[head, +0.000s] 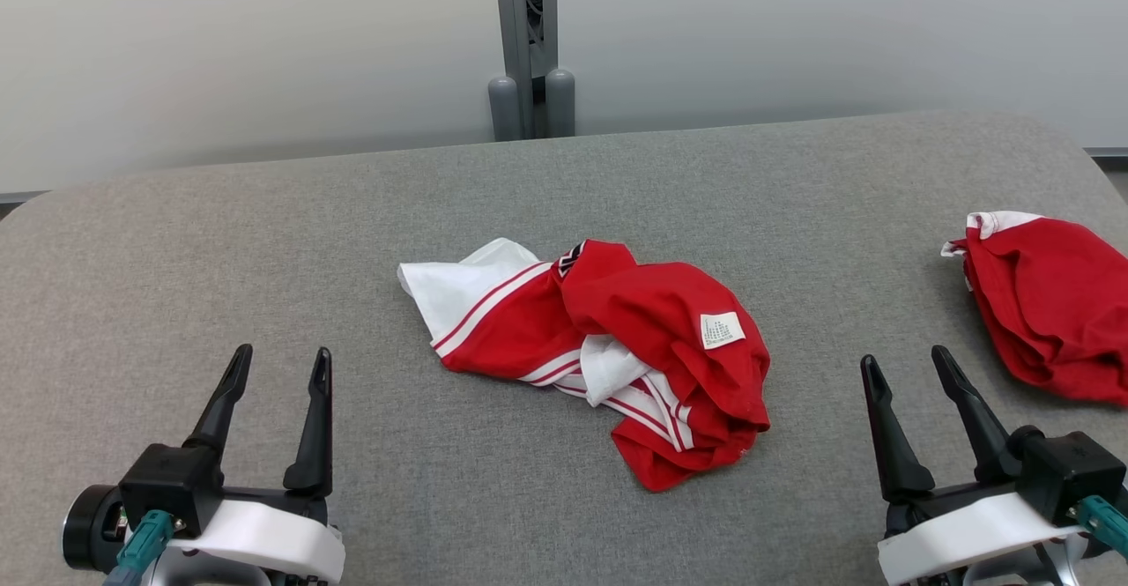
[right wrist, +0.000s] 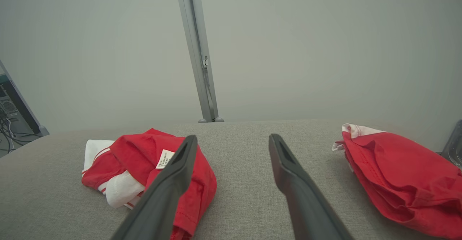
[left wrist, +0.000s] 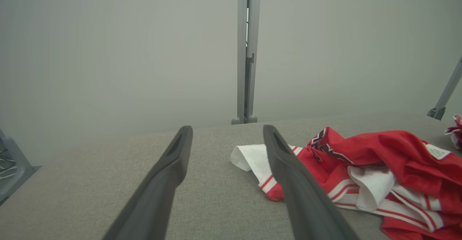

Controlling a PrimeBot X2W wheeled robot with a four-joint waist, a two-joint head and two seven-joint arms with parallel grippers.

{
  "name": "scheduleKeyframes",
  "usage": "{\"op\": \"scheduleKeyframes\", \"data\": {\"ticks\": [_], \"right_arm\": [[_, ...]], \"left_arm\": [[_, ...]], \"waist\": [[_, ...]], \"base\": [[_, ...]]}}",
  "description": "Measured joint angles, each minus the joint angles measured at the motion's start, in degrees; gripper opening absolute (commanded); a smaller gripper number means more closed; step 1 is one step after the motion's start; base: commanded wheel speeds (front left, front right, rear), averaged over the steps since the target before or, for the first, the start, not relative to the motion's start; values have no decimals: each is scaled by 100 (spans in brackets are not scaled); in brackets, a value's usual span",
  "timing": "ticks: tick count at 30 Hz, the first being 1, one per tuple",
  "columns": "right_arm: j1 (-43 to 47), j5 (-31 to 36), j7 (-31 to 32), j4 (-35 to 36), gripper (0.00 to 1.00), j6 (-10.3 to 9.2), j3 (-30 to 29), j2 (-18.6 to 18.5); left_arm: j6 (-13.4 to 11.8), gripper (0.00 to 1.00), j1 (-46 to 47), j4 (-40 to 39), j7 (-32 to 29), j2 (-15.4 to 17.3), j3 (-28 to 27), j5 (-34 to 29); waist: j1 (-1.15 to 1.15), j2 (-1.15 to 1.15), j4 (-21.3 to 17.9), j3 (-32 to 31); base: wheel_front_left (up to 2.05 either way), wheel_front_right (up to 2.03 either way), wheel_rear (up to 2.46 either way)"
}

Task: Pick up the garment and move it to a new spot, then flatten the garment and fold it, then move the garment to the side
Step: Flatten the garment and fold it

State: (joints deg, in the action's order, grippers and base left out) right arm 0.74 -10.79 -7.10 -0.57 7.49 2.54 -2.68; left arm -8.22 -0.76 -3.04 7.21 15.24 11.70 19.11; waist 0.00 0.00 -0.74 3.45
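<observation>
**A:** Jaws?

**B:** Spread wide on both the left gripper (head: 283, 354) and the right gripper (head: 905, 357), holding nothing, at the near side of the tabletop (head: 264, 233).

**A:** And the garment?

**B:** The red-and-white garment (head: 617, 339) lies crumpled mid-tabletop, between the two grippers and beyond their tips, touching neither. By the look of it, pickup, flattening, folding and moving aside are all left. A second red garment (head: 1049, 304) lies far right.
</observation>
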Motion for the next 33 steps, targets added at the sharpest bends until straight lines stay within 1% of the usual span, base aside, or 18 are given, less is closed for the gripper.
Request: {"op": "scheduleKeyframes", "data": {"ticks": [11, 14, 18, 25, 29, 33], "right_arm": [[0, -60, -23, -40, 100, 0, 33, -1], [-46, 62, 57, -42, 100, 0, 196, -2], [-365, 326, 460, -155, 100, 0, 606, -8], [-1330, 432, 1343, -572, 100, 1, 1381, -405], [-1913, 449, 1573, -840, 100, 1, 1719, -688], [-2411, 558, 1771, -1185, 100, 1, 1972, -889]], "left_arm": [[-43, 100, 10, -41, -65, 24, 71, -34], [-40, 100, 57, -58, -65, 19, 114, -34], [-15, 100, 174, -53, -26, -11, 170, -33], [57, 100, 367, 88, 143, -158, 249, 29], [118, 100, 471, 247, 296, -203, 299, 69], [192, 100, 613, 416, 431, -299, 334, 108]], "waist": [[0, 0, 77, 9], [0, 0, 158, 40], [0, 0, 330, 103], [0, 0, 706, 347], [0, 0, 935, 555], [0, 0, 1116, 797]], "base": [[0, 0, 0], [0, 0, 0], [0, 0, 0], [0, 0, 0], [0, 0, 0], [0, 0, 0]]}}
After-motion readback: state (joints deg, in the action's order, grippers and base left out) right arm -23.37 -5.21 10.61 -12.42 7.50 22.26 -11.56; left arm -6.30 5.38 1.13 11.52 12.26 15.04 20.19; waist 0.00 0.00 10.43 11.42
